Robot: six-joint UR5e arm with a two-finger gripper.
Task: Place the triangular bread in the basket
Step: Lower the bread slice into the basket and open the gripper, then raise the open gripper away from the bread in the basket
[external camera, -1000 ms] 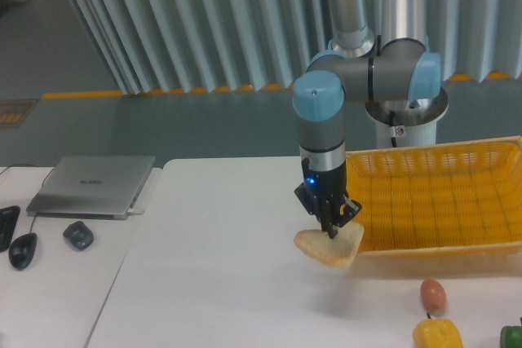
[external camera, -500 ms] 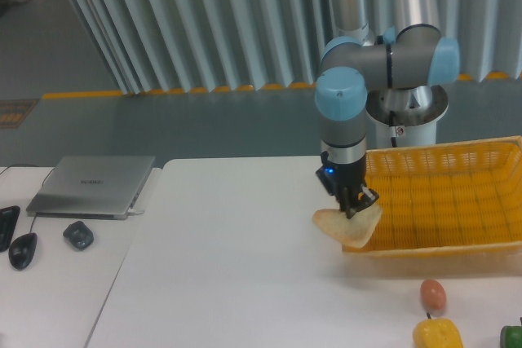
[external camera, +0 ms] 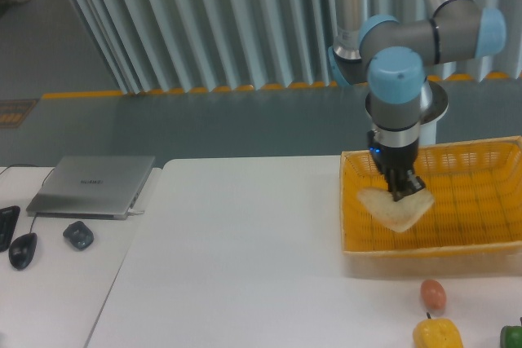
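**A:** What has changed in the last second?

**B:** The arm has swung to the right, carrying the flat cream-topped triangular bread with its tan crust [external camera: 397,209] from outside the near left corner of the basket to a spot over its inside. Nothing else on the table looks shifted.

**A:** Run me across the scene from the left.

**B:** A dark computer mouse [external camera: 22,250] sits at the far left, then a closed grey laptop [external camera: 91,185]. Next comes a bare stretch of white table [external camera: 228,258], then the large shallow basket of bright yellow-orange plastic lattice [external camera: 489,169]. In front of the basket lie a small orange-red egg-shaped item [external camera: 433,292] and a yellow blocky item [external camera: 437,335].

**A:** And the grip?

**B:** The black two-finger gripper [external camera: 401,191] points down, pinched onto the bread's upper edge; the slice hangs tilted below it, within the basket's left half.

**A:** So how far along?

**B:** I'd judge most of it is done: pickup and carry are complete. What remains is lowering if needed, letting go and pulling clear. Whether the bread already touches the basket floor, I cannot tell.
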